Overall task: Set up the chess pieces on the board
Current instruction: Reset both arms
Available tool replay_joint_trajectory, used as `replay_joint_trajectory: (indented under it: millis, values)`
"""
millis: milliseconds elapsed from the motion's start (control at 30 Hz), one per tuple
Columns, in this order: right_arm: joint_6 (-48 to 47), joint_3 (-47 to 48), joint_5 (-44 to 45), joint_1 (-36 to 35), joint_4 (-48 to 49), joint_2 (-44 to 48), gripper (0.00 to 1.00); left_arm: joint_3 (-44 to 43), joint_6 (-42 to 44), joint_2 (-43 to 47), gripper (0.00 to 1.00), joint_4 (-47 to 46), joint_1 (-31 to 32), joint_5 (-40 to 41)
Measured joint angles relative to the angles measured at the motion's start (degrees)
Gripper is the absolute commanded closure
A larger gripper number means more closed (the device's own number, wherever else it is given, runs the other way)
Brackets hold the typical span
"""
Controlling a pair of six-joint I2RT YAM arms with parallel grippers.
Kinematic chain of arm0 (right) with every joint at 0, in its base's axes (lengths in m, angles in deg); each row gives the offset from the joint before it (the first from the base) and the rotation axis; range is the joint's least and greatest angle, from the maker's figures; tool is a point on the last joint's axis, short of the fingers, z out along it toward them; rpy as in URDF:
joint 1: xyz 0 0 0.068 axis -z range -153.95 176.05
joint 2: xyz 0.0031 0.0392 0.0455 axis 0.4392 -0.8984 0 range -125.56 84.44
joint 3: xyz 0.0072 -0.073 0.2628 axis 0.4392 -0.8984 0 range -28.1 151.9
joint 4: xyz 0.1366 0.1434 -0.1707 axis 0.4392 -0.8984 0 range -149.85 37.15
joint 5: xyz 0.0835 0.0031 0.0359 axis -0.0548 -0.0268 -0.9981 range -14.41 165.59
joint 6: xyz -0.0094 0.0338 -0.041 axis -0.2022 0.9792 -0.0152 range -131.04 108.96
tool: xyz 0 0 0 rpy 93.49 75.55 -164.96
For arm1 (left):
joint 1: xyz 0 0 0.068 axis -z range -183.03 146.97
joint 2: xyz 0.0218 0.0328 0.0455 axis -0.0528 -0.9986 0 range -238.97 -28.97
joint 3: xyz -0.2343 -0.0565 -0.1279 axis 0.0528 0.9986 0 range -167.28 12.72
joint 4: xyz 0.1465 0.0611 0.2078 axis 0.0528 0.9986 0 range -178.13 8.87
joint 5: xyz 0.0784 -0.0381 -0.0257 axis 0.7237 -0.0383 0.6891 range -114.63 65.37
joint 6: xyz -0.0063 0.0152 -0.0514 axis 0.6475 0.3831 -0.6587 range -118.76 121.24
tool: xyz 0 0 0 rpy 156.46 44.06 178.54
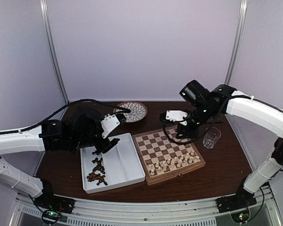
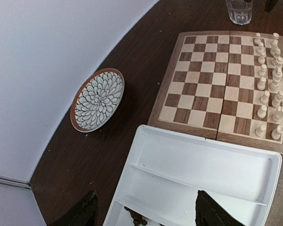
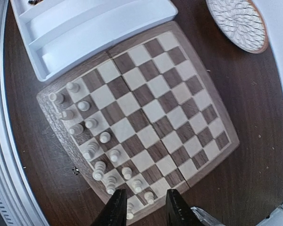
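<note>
The board (image 1: 167, 151) lies right of centre, with cream-white pieces (image 1: 175, 163) in two rows along its near edge. Dark brown pieces (image 1: 97, 171) lie heaped in the left compartment of a white tray (image 1: 127, 162). My left gripper (image 1: 106, 145) hangs open and empty above the tray. In the left wrist view its fingers (image 2: 82, 213) are wide apart over the tray (image 2: 203, 165), with one dark piece (image 2: 139, 219) below. My right gripper (image 1: 179, 133) is open and empty above the board's far right. In the right wrist view the gripper (image 3: 146, 209) hovers over the white pieces (image 3: 92, 132) on the board (image 3: 146, 106).
A round patterned plate (image 1: 132, 111) stands at the back, left of the board. A clear glass (image 1: 211, 137) stands right of the board, close to my right arm. The tray touches the board's left edge. The table's front edge runs just below both.
</note>
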Motion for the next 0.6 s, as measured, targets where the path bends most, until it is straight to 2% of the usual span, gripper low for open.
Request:
replay_joint_trajectory:
  millis: [33,67,233,367,600]
  values:
    - [0.35,-0.44,0.00,1.79,0.20,2.12,0.65,-1.11,-0.37,-0.04,0.23,0.52,-0.07,0.52]
    - [0.83,-1.20,-0.02,3.61,0.68,4.37,0.60,-2.95,-1.20,-0.22,0.20,2.03,-0.26,1.16]
    - [6.19,-6.34,-0.70,16.44,6.10,18.69,0.02,-10.56,-5.22,-2.32,0.14,7.28,-2.64,5.27]
    - [12.04,-11.98,1.51,24.87,13.35,27.39,0.00,-14.34,-8.00,-4.09,0.06,9.25,-5.60,8.33]
    - [20.41,-22.34,6.64,29.44,22.64,32.61,0.01,-12.59,-12.39,-2.32,0.03,6.93,-6.97,12.61]
